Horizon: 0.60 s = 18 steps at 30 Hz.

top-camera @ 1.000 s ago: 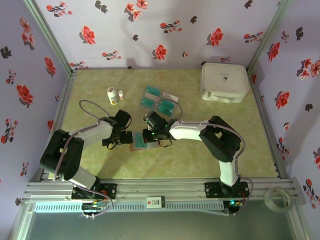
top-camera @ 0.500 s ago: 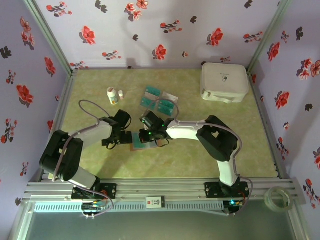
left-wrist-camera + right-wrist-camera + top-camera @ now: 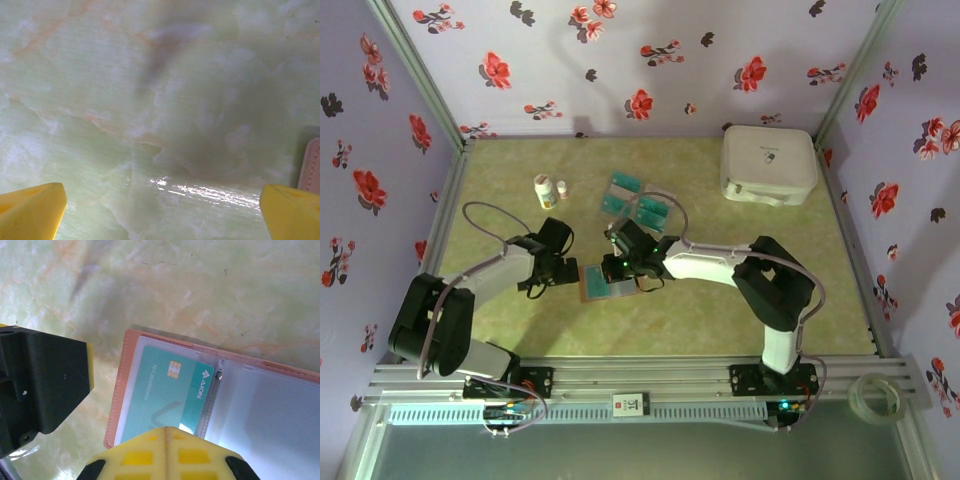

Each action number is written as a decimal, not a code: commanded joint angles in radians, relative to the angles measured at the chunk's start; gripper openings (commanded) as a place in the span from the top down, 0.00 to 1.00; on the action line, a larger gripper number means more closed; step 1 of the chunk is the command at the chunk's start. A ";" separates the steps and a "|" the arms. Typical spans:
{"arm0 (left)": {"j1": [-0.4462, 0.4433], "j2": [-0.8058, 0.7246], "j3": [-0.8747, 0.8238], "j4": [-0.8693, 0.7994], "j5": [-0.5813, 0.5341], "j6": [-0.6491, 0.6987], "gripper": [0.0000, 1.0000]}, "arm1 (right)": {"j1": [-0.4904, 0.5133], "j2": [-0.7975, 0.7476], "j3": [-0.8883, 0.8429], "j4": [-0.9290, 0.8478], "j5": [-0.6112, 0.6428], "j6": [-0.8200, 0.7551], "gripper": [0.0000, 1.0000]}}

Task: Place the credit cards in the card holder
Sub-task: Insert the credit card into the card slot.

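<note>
Right hand (image 3: 166,432), closed tight, sits over the open card holder (image 3: 121,390); left hand (image 3: 161,207) gapes empty off its left edge.

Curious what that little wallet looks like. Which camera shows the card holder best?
Right wrist view: the card holder lies open, a teal card in its sleeve. Top external shows it tiny; left wrist, an edge sliver.

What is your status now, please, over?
The left fingers open, beside the card holder. The right fingers shut over a teal card at its clear pocket. Spare cards beyond, nothing blocking.
</note>
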<state>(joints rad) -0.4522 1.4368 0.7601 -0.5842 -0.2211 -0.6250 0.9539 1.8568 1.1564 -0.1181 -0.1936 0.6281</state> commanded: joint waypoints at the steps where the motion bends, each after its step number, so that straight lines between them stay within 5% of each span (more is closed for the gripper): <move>1: 0.007 0.027 0.002 0.002 -0.007 0.016 0.00 | -0.005 0.041 -0.002 0.007 0.016 0.001 0.96; 18: 0.005 0.086 -0.001 0.037 0.029 0.018 0.00 | -0.005 0.113 0.055 0.001 0.000 -0.001 0.97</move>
<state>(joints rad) -0.4522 1.4998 0.7601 -0.5556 -0.2066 -0.6209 0.9539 1.9423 1.1790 -0.1181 -0.1940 0.6281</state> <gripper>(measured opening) 0.997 0.046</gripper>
